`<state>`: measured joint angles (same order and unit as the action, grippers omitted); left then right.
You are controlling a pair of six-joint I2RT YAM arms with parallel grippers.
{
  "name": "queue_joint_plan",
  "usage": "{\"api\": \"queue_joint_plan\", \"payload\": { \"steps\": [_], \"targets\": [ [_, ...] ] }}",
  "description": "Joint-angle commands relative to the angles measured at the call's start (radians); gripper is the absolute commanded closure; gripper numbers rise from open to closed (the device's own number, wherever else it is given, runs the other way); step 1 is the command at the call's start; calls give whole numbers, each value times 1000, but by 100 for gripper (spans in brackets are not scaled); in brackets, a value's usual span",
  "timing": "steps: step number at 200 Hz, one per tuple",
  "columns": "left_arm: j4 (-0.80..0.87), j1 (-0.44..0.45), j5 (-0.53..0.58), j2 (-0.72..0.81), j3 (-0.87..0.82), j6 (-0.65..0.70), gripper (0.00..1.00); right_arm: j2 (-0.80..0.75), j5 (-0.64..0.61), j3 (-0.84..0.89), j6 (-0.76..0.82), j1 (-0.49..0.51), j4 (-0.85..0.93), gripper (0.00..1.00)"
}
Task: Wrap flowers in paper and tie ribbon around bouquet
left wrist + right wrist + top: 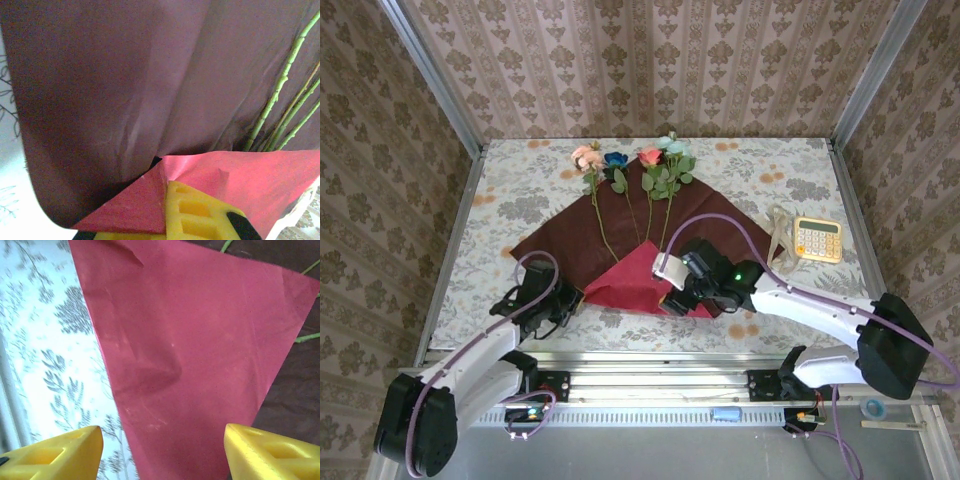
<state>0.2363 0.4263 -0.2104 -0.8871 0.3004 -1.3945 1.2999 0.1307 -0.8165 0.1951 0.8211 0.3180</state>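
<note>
Paper (pixel 560 245) — a dark maroon sheet — lay spread across the middle of the floral tabletop (pixel 510 200), its near corner folded back as a brighter red triangle at lower centre of the top view. Flowers (pixel 630 165) lay with their heads beyond the sheet's far edge at upper centre, the thin green stems (pixel 280 85) running down over the sheet to the flap. Left jaws, at the flap's left end, were clenched on the paper: in the left wrist view the red fold met a yellow finger (pixel 200 215) at the bottom edge. Right jaws stood released — two yellow fingers (pixel 55 452) wide apart at the lower corners of the right wrist view, the red flap between them. Ribbon (pixel 778 238) lay at centre right, just beside a yellow calculator (pixel 817 239).
</note>
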Motion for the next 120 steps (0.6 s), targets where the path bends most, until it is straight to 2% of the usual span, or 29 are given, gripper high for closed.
{"api": "queue_joint_plan", "payload": {
  "steps": [1,18,37,42,62,98,120],
  "targets": [
    [2,15,32,-20,-9,-17,100,84,68,-101,-206,-2,5,36],
    [-19,23,38,-42,-9,-21,100,232,-37,-217,-327,-4,11,44],
    [-37,24,46,-65,-4,-28,100,408,-133,-426,-459,-3,70,52],
    [-39,53,47,-71,-3,-28,100,453,-164,-490,-494,-2,89,53],
    [-49,65,59,-87,0,-34,100,650,-274,-728,-597,2,156,52],
    [-69,80,70,-106,2,-42,100,996,-423,-1154,-658,4,304,47],
    [-81,85,74,-117,6,-45,100,1144,-443,-1359,-653,-1,355,46]
  ]
}}
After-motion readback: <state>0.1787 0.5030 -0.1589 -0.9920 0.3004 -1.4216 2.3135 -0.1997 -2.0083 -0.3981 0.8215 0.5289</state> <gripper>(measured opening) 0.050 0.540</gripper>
